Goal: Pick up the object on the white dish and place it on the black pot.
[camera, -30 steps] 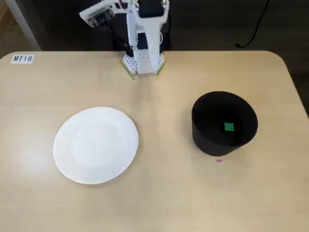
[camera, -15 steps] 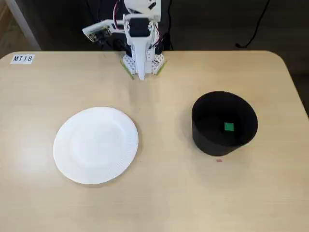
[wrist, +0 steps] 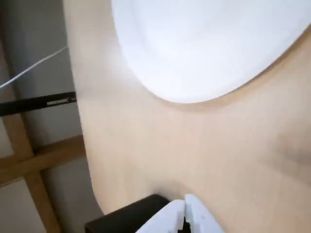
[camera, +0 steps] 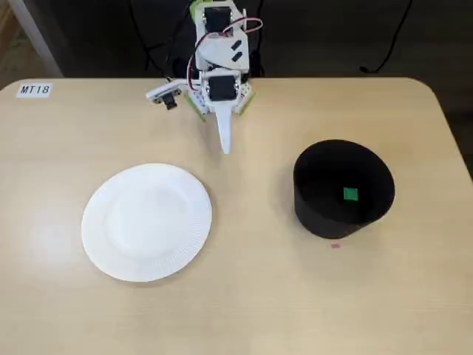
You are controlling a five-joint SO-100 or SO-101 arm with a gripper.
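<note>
Label "MT18" [camera: 34, 89], white, far-left back corner of counter [camera: 251, 296] in fixed view. White dish [camera: 146, 222], round w/ finely ribbed rim, lying flat left of centre, nothing on it; same dish [wrist: 204, 43] fills upper part of wrist view, blurred, bare surface. Arm, white w/ green base, at back edge of counter near centre, folded low, not over dish or pot; small camera module sticks out to the left in fixed view. Jaws [camera: 225, 144] point toward the camera side, tips together, nothing between them; wrist view shows both white tips [wrist: 184, 213] closed against each other at bottom edge. Black pot [camera: 344, 188], matte cylinder, straight walls, right of centre, well apart from dish. Object [camera: 350, 194], tiny bright green cube, resting on pot's dark inner floor, slightly right of its middle. Small pink speck [camera: 335, 245] on counter just in front of pot.
</note>
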